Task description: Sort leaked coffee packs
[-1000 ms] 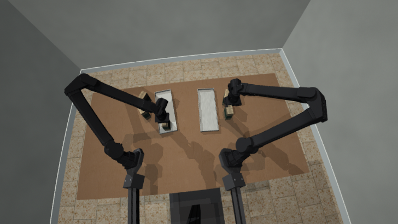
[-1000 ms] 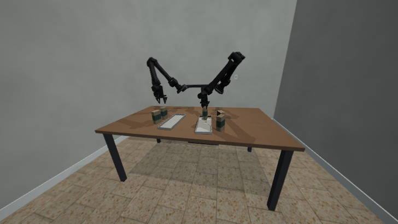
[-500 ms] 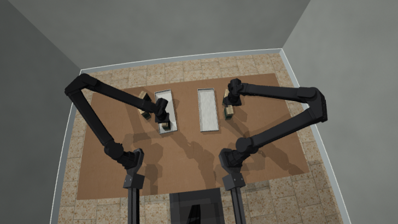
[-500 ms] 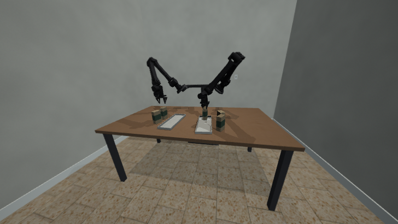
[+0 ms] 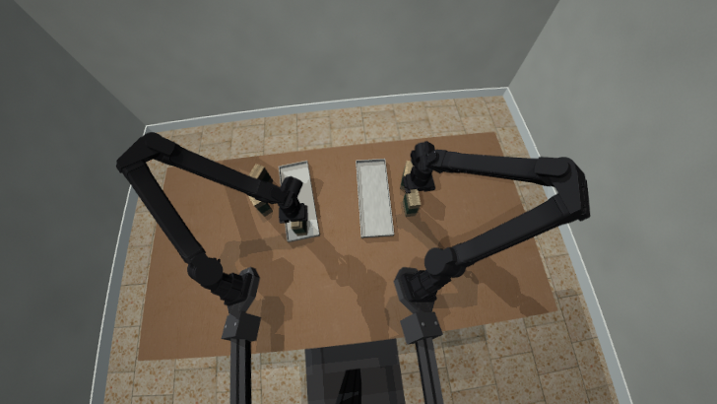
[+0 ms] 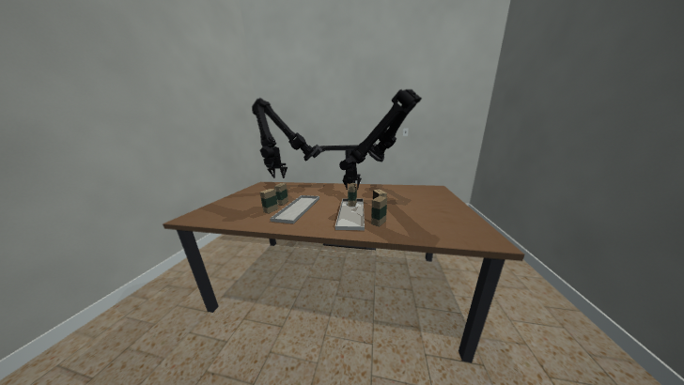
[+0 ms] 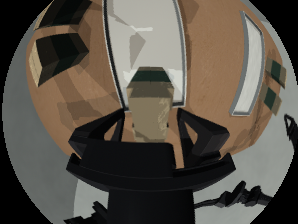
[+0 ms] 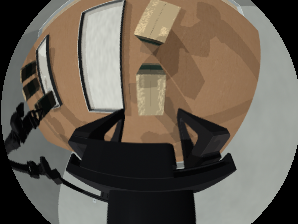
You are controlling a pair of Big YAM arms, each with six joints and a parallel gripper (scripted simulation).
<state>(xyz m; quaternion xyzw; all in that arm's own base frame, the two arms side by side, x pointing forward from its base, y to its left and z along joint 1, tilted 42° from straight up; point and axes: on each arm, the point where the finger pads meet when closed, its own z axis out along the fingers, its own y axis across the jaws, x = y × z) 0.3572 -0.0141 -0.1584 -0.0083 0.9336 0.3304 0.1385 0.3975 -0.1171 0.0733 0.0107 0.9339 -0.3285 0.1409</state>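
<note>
Top view: the left gripper (image 5: 293,217) (image 6: 351,186) (image 7: 150,111) is spread wide around an upright coffee pack (image 5: 299,227) (image 6: 351,196) (image 7: 150,112), located within the left tray (image 5: 313,200) (image 6: 349,227) (image 7: 183,55) at its 6 o'clock end. The outer-left pack (image 5: 261,206) (image 7: 60,55) and its companion (image 5: 258,171) (image 6: 379,211) lie toward 9 o'clock of that tray. The right gripper (image 5: 419,186) (image 6: 277,175) (image 8: 151,111), wide and holding nothing, hovers above the bench (image 5: 336,276) (image 6: 421,215) (image 7: 205,75) (image 8: 225,75). The near-right pack (image 5: 412,201) (image 6: 281,193) (image 8: 151,94) and far-right pack (image 5: 407,170) (image 6: 269,200) (image 8: 158,21) stand at 3 o'clock of the right tray (image 5: 375,200) (image 6: 295,209) (image 7: 250,65) (image 8: 102,60).
</note>
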